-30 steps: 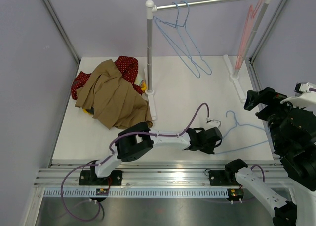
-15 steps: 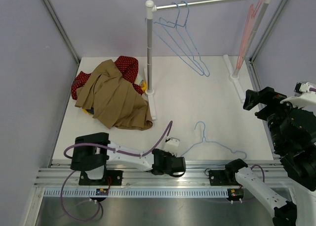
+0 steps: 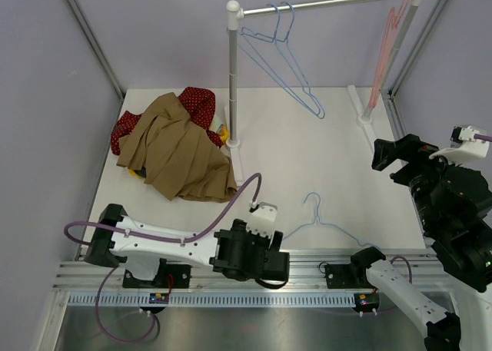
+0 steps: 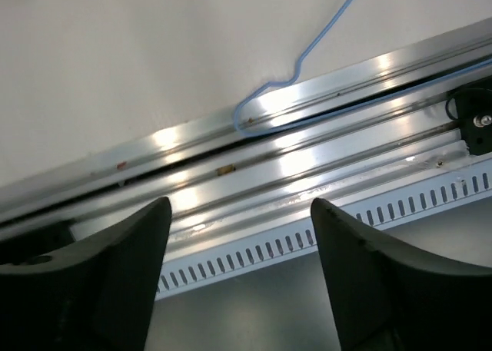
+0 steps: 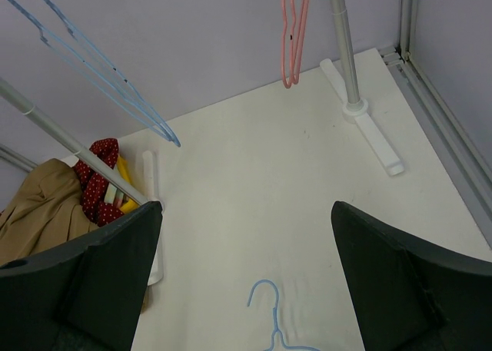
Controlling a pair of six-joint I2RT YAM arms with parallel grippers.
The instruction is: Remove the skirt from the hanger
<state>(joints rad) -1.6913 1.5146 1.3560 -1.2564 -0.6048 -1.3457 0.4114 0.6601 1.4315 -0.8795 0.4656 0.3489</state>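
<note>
Right, far left of the table (image 3: 292,159): the skirt (image 3: 181,155) is off its hanger and lies in a soft heap at the left rear. It's tan woven cloth, pleated. The narrow waist end points to the back wall and the wide hem fans toward the near right, so its long axis runs diagonally, far-left to near-right. Its folds follow the same slant. It rests on a red dotted cloth (image 3: 201,103) that shows past its far edge and its left side. Something yellow (image 3: 223,134) peeks out at its right, too covered to name.

Next comes the rack upright (image 3: 233,74), a smooth metal tube with white plastic fittings.

Now my left gripper (image 4: 240,213): jaws spread apart with nothing between them, hanging over the ribbed aluminium rail (image 4: 307,159) at the near edge.

Just right of it a loose blue hanger (image 3: 317,216) of thin wire lies flat on the table. Its hook points to the back wall and its shoulders run along the near edge.

Up on the rail more blue wire hangers (image 3: 314,105) dangle at a tilt, and pink hangers (image 5: 290,81) hang by the right post.

Far right, my right gripper (image 5: 246,209) is held high, jaws wide and empty, well apart from the skirt.
</note>
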